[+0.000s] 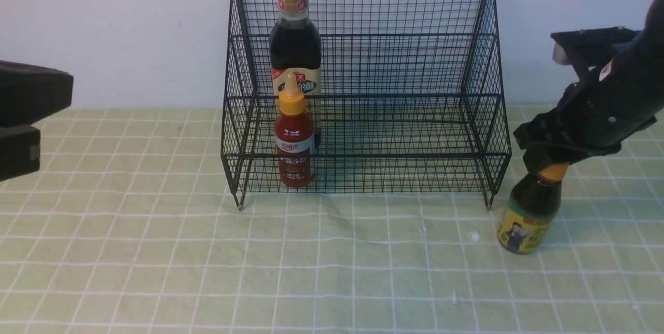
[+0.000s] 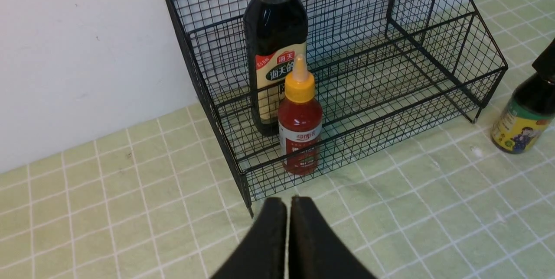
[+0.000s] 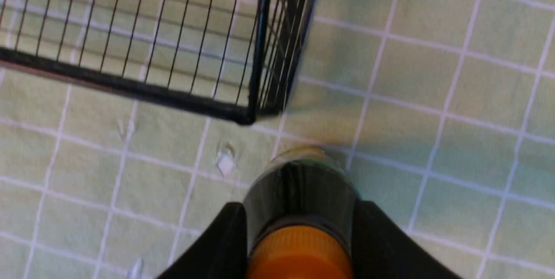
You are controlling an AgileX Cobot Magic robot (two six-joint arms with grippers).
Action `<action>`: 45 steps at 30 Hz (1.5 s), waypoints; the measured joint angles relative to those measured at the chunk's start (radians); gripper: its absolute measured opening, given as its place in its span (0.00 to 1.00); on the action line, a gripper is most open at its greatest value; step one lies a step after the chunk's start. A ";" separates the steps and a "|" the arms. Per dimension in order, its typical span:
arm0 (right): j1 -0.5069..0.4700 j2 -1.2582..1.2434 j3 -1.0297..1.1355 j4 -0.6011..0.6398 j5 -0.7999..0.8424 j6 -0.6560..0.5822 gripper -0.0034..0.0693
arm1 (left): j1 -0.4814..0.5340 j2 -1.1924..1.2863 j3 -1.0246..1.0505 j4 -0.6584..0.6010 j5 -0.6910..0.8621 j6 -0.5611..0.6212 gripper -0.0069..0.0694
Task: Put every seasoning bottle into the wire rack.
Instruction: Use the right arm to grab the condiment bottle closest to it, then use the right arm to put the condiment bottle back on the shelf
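Pinching the small dark bottle (image 3: 299, 188): right jaws, clear only wrist-side.

Plain white wall (image 1: 129, 28) fills the upper part of the front view, bare, slight pinkish tint at upper left. Below it a pale green tablecloth (image 1: 155, 251) with thin white grid lines runs to the bottom edge, a bit wrinkled near centre. Few small white specks (image 1: 473, 236) on it, lower right. Light soft and even, with faint shadows at right.
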 joint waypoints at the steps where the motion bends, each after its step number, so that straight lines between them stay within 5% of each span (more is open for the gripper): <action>1: 0.000 0.000 -0.023 -0.001 0.044 0.000 0.44 | 0.000 0.000 0.000 0.000 -0.002 0.000 0.08; 7: 0.010 -0.059 -0.186 0.014 0.197 0.000 0.44 | 0.000 0.000 0.001 0.000 -0.003 0.000 0.08; 19: 0.156 0.037 -0.648 0.082 0.224 -0.026 0.44 | 0.000 0.000 0.001 0.001 -0.057 0.011 0.08; 45: 0.157 0.268 -0.702 0.054 0.142 -0.058 0.44 | 0.000 0.000 0.001 0.057 -0.028 0.011 0.08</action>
